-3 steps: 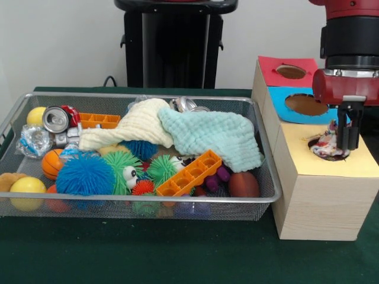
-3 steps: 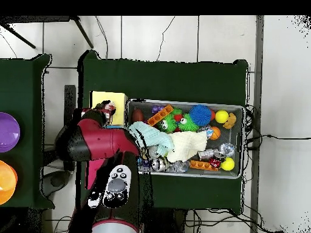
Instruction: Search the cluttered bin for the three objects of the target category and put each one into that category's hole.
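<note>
One crumpled, multicoloured wrapper-like piece (image 1: 327, 142) is pinched in the black gripper (image 1: 342, 141), held partly in the dark hole (image 1: 327, 151) in the wooden box's yellow top (image 1: 331, 167); a straight drop is judged sufficient.

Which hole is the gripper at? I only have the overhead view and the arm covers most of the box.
Observer: The gripper is over the hole in the yellow section, at the end of the box nearest the front camera.
Operator: Anything in it?
Observer: A crumpled multicoloured item sits at the mouth of that hole, right beside the gripper. I can't tell if it's gripped.
Operator: What's under the arm?
Observer: A red section and a blue section, each with one hole. Nothing shows in either.
</note>
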